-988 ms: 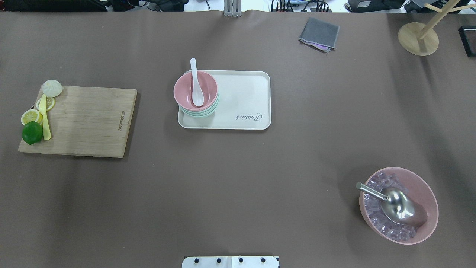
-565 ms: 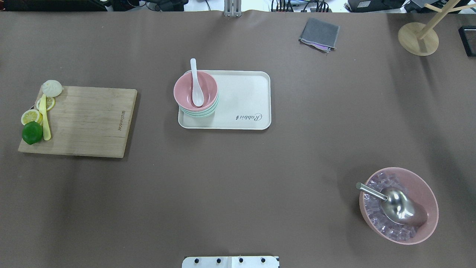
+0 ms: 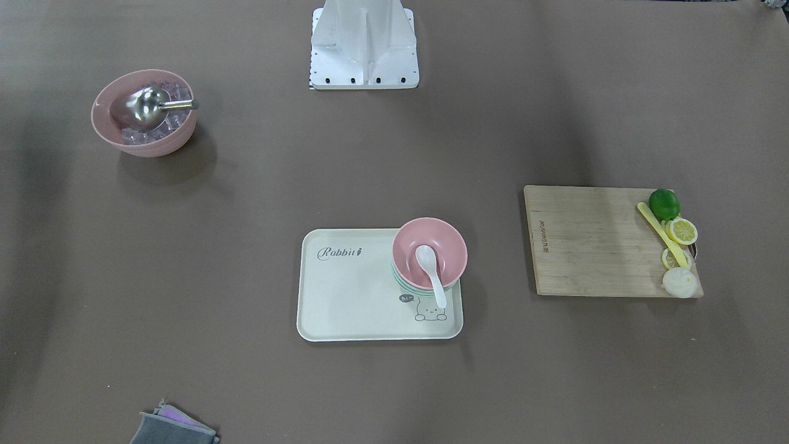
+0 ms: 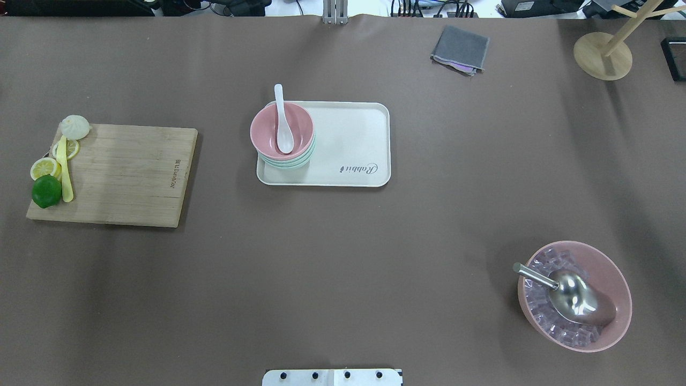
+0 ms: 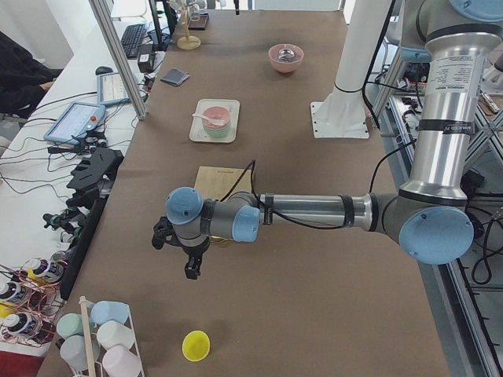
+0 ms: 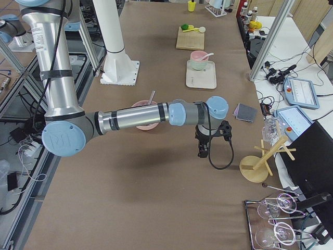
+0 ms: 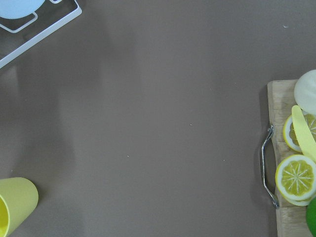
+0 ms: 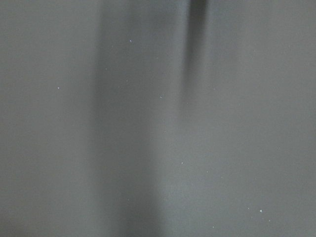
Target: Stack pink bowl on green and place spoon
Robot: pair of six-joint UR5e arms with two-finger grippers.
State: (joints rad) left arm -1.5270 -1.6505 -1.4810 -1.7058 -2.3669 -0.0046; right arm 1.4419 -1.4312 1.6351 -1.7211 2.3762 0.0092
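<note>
The pink bowl (image 4: 300,128) sits on top of the nested green bowls (image 4: 286,162) at the left end of the cream tray (image 4: 353,139). The white spoon (image 4: 284,140) lies with its scoop in the pink bowl and its handle over the far rim. The front view shows the same stack (image 3: 447,246) and spoon (image 3: 426,259). My left gripper (image 5: 191,263) shows only in the left side view, over the table just past the cutting board, far from the tray. My right gripper (image 6: 204,148) shows only in the right side view, toward the table's right end. I cannot tell whether either is open or shut.
A wooden cutting board (image 4: 123,174) with a lime, lemon slices and a yellow utensil lies at the left. A pink bowl of clear cubes with a steel scoop (image 4: 574,295) stands near right. A grey cloth (image 4: 460,49) and a wooden stand (image 4: 603,53) are far right.
</note>
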